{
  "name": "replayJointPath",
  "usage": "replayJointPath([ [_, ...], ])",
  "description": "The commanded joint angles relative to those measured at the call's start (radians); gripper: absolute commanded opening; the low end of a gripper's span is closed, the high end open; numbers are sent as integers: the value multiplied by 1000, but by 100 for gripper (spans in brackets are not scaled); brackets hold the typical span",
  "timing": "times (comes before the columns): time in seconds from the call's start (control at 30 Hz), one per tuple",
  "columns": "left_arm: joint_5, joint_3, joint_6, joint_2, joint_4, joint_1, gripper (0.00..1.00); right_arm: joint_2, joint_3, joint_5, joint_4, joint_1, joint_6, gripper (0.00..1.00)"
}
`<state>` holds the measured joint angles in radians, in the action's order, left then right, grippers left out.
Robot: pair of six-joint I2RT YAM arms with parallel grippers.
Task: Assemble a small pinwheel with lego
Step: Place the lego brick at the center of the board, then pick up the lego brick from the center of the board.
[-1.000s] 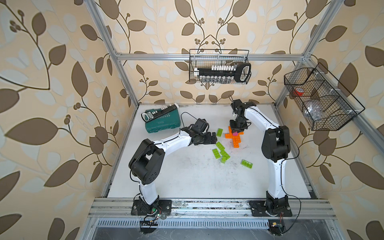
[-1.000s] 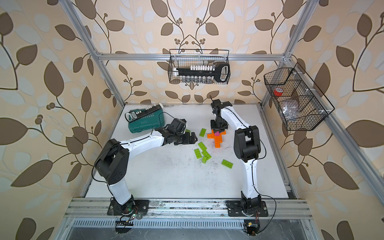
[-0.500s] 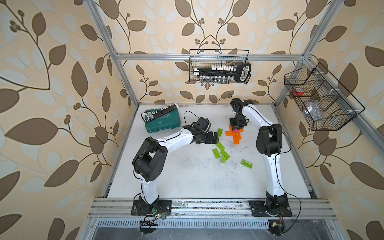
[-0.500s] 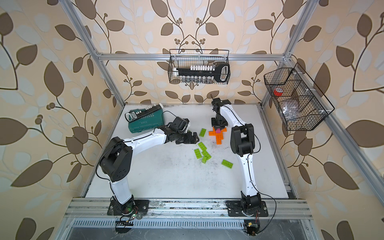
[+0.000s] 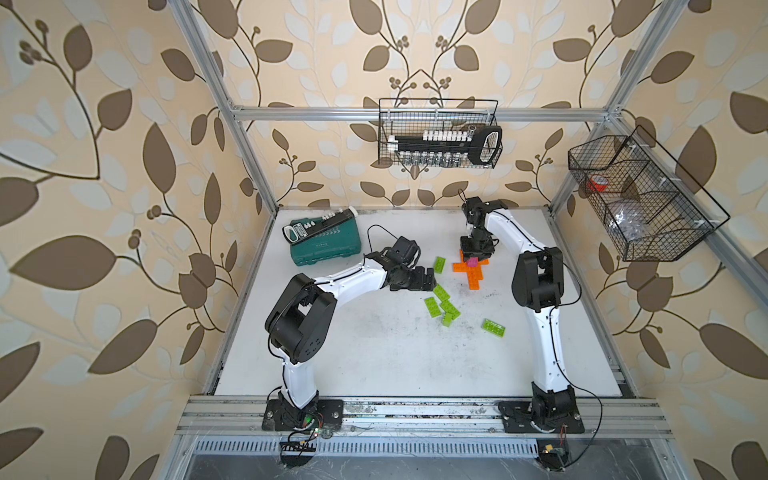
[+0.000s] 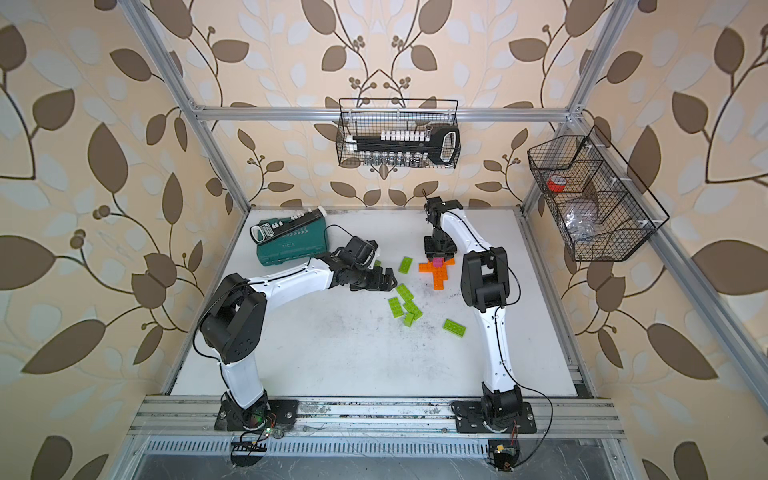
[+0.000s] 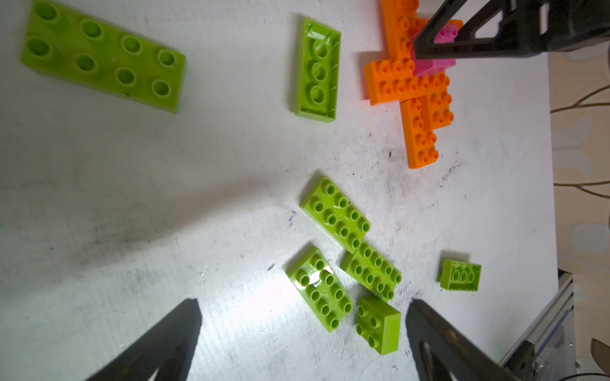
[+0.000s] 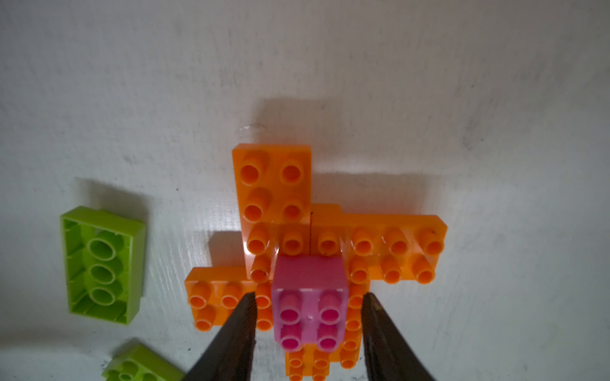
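Note:
Several orange lego bricks form a flat cross on the white table, with a pink brick standing on its centre. My right gripper points down over it, open, one finger on each side of the pink brick with a gap to both. Loose lime green bricks lie in front of my left gripper, which is wide open and holds nothing. A small green brick lies just inside one finger.
A teal tool case lies at the back left. One green brick lies apart towards the front, another upturned left of the cross. Wire baskets hang on the back wall and the right wall.
My right gripper has opened and come down over the pink brick, which stays on the orange cross. The right arm's elbow has shifted. The left arm has edged towards the green bricks.

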<state>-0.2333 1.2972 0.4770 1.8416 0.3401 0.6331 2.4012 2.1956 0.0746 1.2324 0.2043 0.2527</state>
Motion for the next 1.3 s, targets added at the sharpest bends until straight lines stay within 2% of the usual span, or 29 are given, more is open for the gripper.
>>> replayJointPath([
  [0.0, 10, -20, -5, -57, 16, -7, 99, -19, 36, 3, 28, -2, 1, 51],
  [0.1, 35, -68, 10, -118, 25, -4, 99, -119, -42, 20, 2, 5, 25, 53],
  [0.27, 141, -202, 26, -261, 43, 72, 99, -444, -502, 38, -245, 93, 82, 58],
  [0.4, 196, -361, 107, -385, -11, 179, 99, -564, -706, -16, -333, 187, 62, 58],
  [0.5, 214, -508, 200, -475, -136, 248, 99, -539, -726, -66, -349, 227, 11, 58],
  [0.63, 244, -586, 279, -506, -191, 293, 99, -453, -682, -70, -350, 254, -52, 57],
  [0.77, 230, -653, 305, -537, -292, 286, 99, -368, -639, -31, -346, 291, -88, 57],
  [0.87, 206, -662, 317, -537, -315, 244, 99, -328, -617, -26, -352, 303, -87, 57],
  [1.03, 196, -648, 291, -562, -290, 206, 99, -291, -599, -29, -354, 305, -92, 55],
  [1.27, 180, -657, 281, -563, -278, 204, 99, -263, -595, -36, -345, 304, -98, 47],
])
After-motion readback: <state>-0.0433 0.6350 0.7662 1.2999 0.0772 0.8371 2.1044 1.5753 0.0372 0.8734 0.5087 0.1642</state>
